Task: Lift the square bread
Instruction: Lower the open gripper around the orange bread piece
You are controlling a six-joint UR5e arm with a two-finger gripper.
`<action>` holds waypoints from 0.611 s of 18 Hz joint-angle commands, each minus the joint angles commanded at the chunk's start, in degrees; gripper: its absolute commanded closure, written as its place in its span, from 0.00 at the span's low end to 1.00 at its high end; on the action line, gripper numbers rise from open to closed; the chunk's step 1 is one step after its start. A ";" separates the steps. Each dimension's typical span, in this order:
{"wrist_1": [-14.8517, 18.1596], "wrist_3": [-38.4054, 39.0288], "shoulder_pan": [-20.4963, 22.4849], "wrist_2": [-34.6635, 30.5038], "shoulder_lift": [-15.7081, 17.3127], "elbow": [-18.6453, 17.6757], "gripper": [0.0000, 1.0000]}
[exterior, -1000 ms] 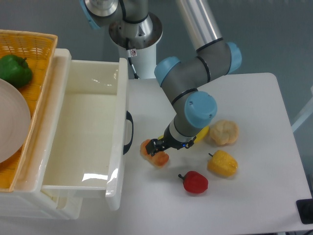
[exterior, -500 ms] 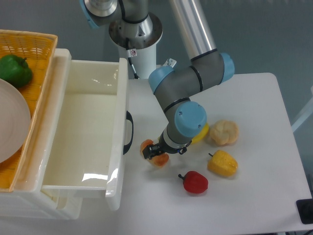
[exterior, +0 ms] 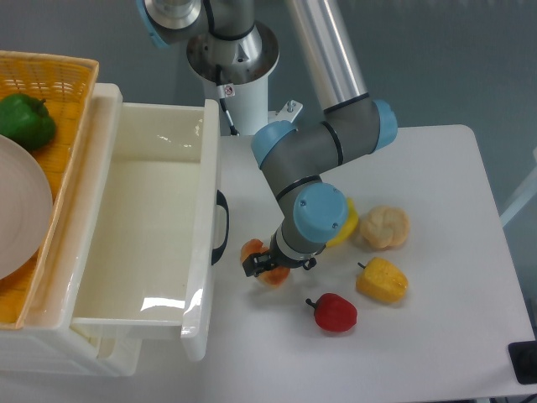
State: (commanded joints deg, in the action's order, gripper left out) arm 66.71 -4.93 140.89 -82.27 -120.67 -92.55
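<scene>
Looking down, you see the pincer (exterior: 266,267) over the square bread (exterior: 256,254) on the bench (exterior: 436,336), grip unclear, red pepper (exterior: 335,312) at 4 o'clock, no legible writing.

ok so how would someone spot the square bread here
Start at the open white drawer and look just right of its black handle. The square bread is the small orange-brown block under the gripper, nearer the drawer than the red pepper.
</scene>
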 joint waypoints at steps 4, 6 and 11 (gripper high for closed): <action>-0.18 0.71 -0.26 -0.09 -0.79 0.09 0.04; -0.18 0.79 -0.88 -1.31 -1.14 0.18 0.06; -0.35 0.79 -0.88 -2.02 -1.14 0.17 0.22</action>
State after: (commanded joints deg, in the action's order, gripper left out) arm 66.36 -4.13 140.01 -84.29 -121.82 -92.37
